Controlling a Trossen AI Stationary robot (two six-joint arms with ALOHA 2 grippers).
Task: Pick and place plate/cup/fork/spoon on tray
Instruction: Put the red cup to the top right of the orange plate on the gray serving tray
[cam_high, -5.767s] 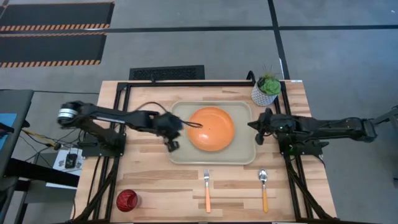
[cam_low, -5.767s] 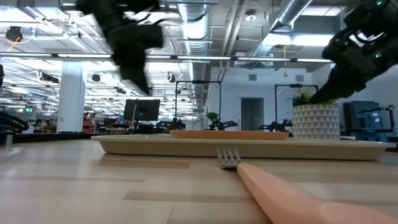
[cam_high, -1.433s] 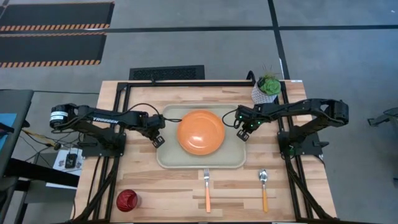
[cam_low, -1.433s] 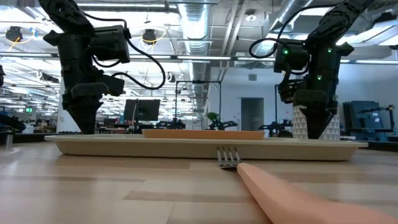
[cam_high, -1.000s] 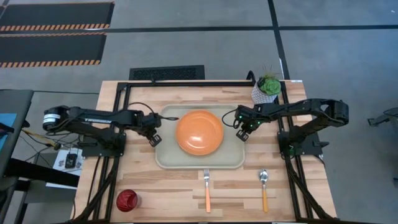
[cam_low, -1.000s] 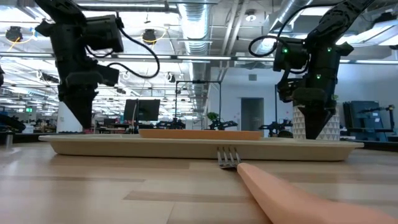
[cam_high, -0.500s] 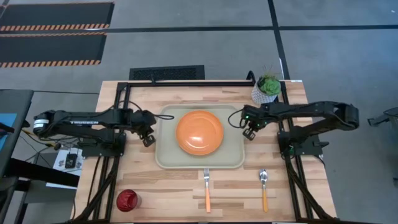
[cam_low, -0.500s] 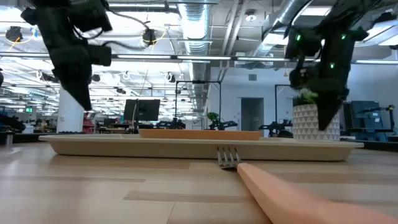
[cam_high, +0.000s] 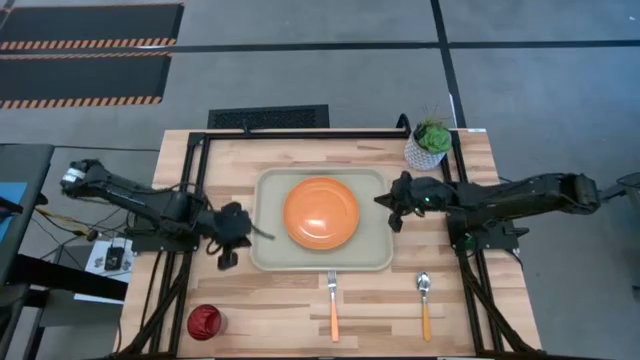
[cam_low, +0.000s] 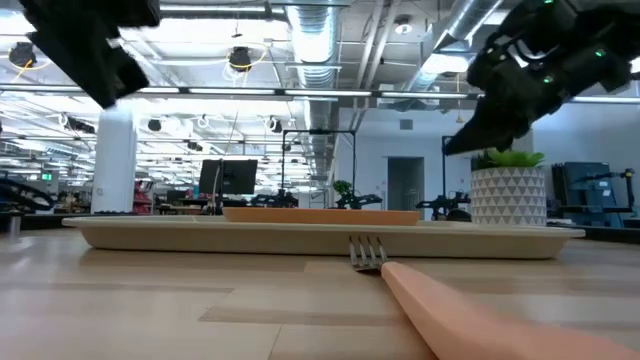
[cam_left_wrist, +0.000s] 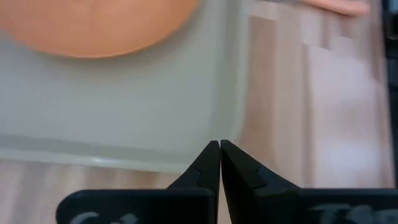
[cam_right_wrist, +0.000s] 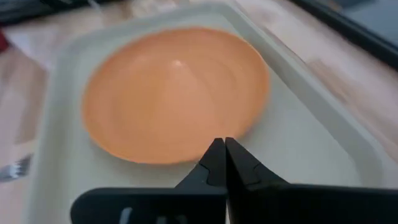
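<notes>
The orange plate (cam_high: 321, 213) lies flat in the middle of the beige tray (cam_high: 268, 255). Nearer on the bare table are the fork (cam_high: 332, 305), the spoon (cam_high: 424, 298) and, at the near left, the red cup (cam_high: 204, 322). My left gripper (cam_high: 226, 256) hangs shut above the table just left of the tray's near left corner; its wrist view shows the shut tips (cam_left_wrist: 220, 147) over the tray's rim (cam_left_wrist: 124, 158). My right gripper (cam_high: 393, 216) is shut and raised at the tray's right rim, pointing at the plate (cam_right_wrist: 177, 90). Neither holds anything.
A white pot with a green plant (cam_high: 428, 145) stands at the far right, close behind my right arm. Black frame rails (cam_high: 190, 180) run along both sides of the table. The fork's handle (cam_low: 470, 320) lies close in front of the low camera.
My left gripper has risen and swung away from the tray's left rim toward the table's near left. My right gripper has lifted off the tray's right rim and tipped up closer to level. Tray and plate have shifted left.
</notes>
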